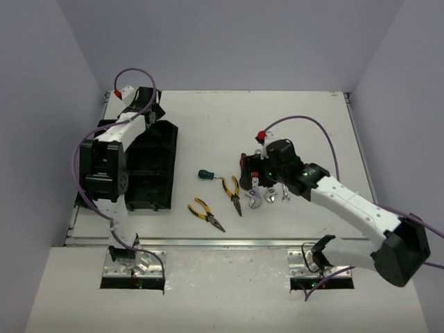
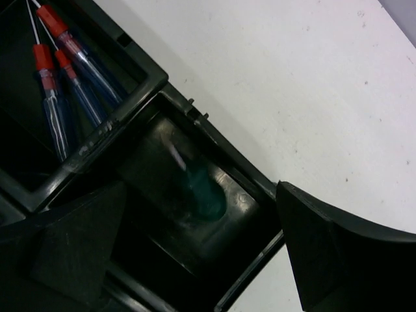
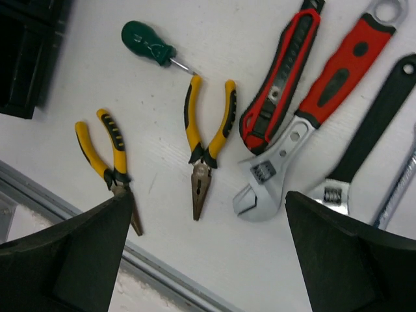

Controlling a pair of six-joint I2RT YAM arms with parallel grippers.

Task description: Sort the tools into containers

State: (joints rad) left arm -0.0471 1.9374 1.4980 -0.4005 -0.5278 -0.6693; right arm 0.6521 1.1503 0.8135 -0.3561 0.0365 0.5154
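Black plastic fills much of the left wrist view. The organizer tray (image 2: 140,88) is cut off on three sides, so only two compartments show. One holds three screwdrivers (image 2: 91,68) with red caps and clear blue handles, their tips out of frame. In the neighbouring compartment lies a green-handled screwdriver (image 2: 203,194), badly blurred, its shaft only a pale smear. It sits directly below the gap of the left gripper (image 2: 200,187), whose jaws stand wide apart and hold nothing. Both jaws are dark shapes at the lower corners.

From above, the left arm covers the tray's far end, and the compartments are too dark to read.

The right gripper (image 3: 208,196) hovers over loose tools on the white desk (image 3: 156,201), its jaws wide and empty. Yellow-handled pliers (image 3: 207,146) lie in line with the gap, nose toward it. To their left are similar long-nose pliers (image 3: 110,153), their tip partly hidden behind one jaw. Farther off is a stubby green screwdriver (image 3: 146,44). To the right lie a red-and-black utility knife (image 3: 273,84), a red-handled adjustable wrench (image 3: 305,120) and a black-handled wrench (image 3: 374,123) with its head just beside the other jaw. A silver spanner (image 3: 396,188) is cut off by the frame's edge.
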